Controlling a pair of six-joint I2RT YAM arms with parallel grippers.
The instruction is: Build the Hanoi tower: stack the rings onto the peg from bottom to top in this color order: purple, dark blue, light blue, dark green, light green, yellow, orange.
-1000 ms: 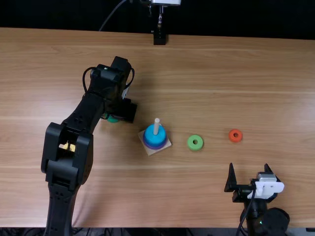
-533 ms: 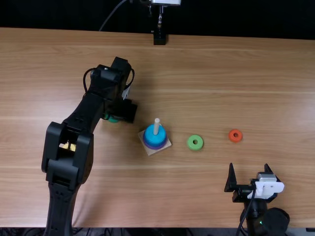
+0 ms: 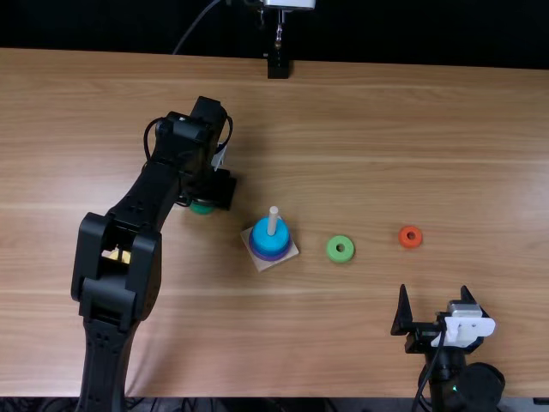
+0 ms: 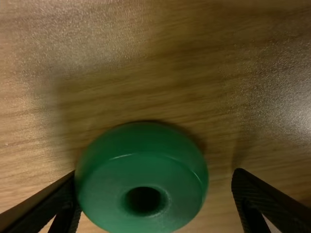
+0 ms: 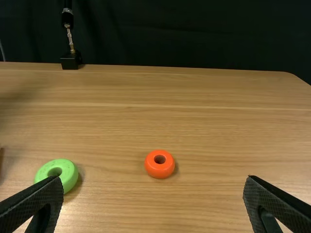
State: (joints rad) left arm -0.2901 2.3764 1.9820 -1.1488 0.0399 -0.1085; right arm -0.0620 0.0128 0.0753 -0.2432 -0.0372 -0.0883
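Note:
In the top view my left gripper [image 3: 204, 196] is low over the dark green ring [image 3: 201, 209], left of the peg [image 3: 273, 221]. The left wrist view has my left gripper [image 4: 154, 196] open, the dark green ring [image 4: 143, 182] between its fingers and nearer one of them. On the peg, the light blue ring [image 3: 270, 236] lies above a purple one [image 3: 269, 255]; whether dark blue is between them I cannot tell. My right gripper [image 3: 434, 311], the right wrist view's gripper [image 5: 153, 182], stands open with nothing held.
A light green ring [image 3: 340, 249] lies right of the wooden base [image 3: 261, 261], and the orange ring [image 3: 410, 237] farther right. Under the left arm a yellow ring [image 3: 126, 257] is partly covered. A black stand [image 3: 278, 67] is at the far edge.
My left gripper has shifted slightly left in the top view, uncovering a little more of the dark green ring. The right arm and the rings have kept still.

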